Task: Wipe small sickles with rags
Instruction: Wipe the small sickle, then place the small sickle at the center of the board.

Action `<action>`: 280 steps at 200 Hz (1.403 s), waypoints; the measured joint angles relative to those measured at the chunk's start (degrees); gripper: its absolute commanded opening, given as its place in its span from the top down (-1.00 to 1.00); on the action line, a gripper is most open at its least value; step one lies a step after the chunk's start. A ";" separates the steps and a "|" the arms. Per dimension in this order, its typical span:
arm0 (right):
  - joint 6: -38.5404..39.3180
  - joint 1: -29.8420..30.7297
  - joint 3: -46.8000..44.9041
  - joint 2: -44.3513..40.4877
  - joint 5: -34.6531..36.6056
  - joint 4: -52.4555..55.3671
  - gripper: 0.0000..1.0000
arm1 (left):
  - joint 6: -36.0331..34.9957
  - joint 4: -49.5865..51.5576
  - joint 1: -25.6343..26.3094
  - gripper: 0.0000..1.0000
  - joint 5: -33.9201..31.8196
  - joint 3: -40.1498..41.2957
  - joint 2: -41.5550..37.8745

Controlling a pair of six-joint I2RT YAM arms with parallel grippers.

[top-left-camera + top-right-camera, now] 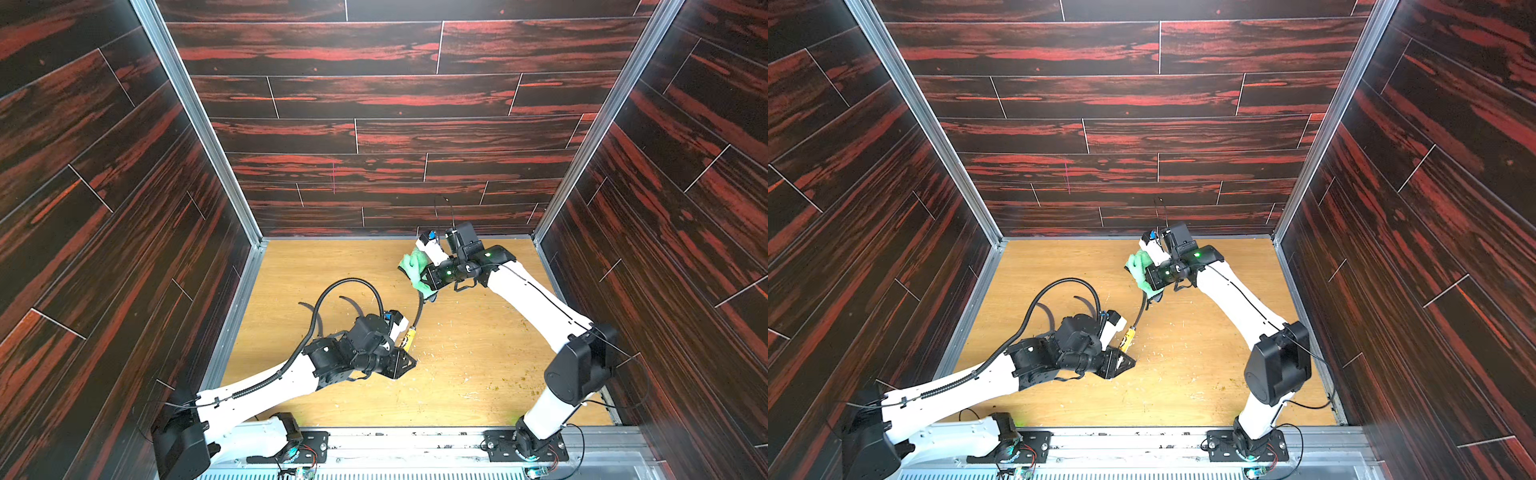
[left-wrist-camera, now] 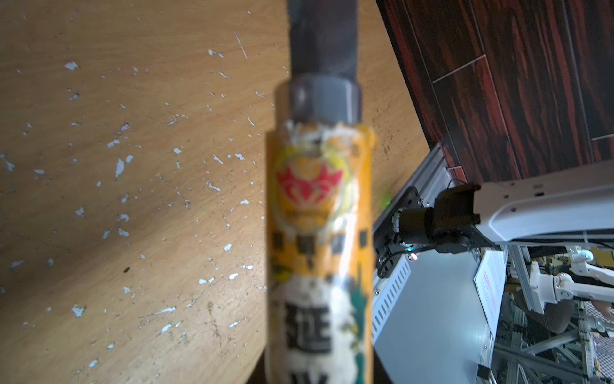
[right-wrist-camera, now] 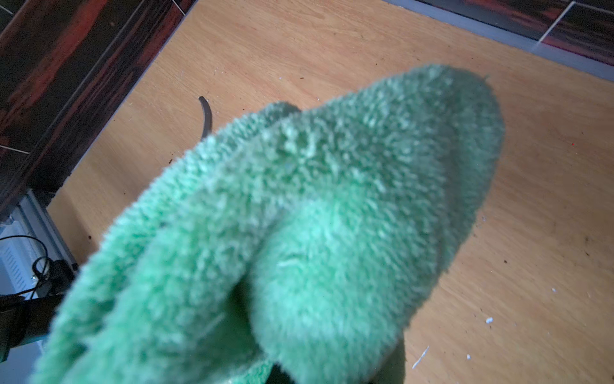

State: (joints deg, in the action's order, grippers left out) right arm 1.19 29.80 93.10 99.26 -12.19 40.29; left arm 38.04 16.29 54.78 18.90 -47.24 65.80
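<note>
**Bimanual wiping arrangement, seen from above and from both wrists.** The left gripper (image 1: 400,338) is closed on the handle of a small sickle (image 1: 418,311). The handle is grasped at its yellow-black label band (image 2: 319,216) (the print on the band is blurred in the left wrist view). This sickle is held over the middle of the table (image 1: 478,353), with its dark blade directed away from the robot's base toward the green cloth (image 1: 412,262). The blade's far end is hidden behind the cloth, so contact cannot be confirmed. The cloth is pinched in the closed right gripper (image 1: 423,275) above the far part of the table. Its fluffy folds are bunched and hang below the jaws.

Two further sickles lie on the table by the left arm, and only their curved blades are shown. These are the outer blade (image 1: 308,308) and the inner blade (image 1: 355,303), which lie side by side and well apart from the cloth. Their handles are covered by the arm. White flecks (image 2: 119,166) are scattered over the tabletop.
</note>
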 measured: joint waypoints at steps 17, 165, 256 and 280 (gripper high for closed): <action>0.92 -0.22 0.00 0.76 -1.46 -1.20 1.00 | -0.09 0.63 0.11 1.00 0.42 0.00 -0.66; -5.33 -11.61 -5.09 5.53 -4.72 -5.90 1.00 | -5.55 -11.32 1.49 1.00 1.81 -0.85 -7.04; -10.32 -11.23 -14.05 -7.28 6.05 -1.92 1.00 | -5.73 -7.85 1.49 1.00 -6.82 -1.51 1.49; -12.46 -11.80 -16.09 -8.22 11.06 0.92 1.00 | -5.73 -5.18 1.49 1.00 -9.64 -5.07 7.56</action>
State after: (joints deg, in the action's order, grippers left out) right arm -11.27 18.00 77.01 91.05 -1.13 41.21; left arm 32.32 11.11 56.27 9.26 -52.31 73.36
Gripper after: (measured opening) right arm 0.121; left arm 0.257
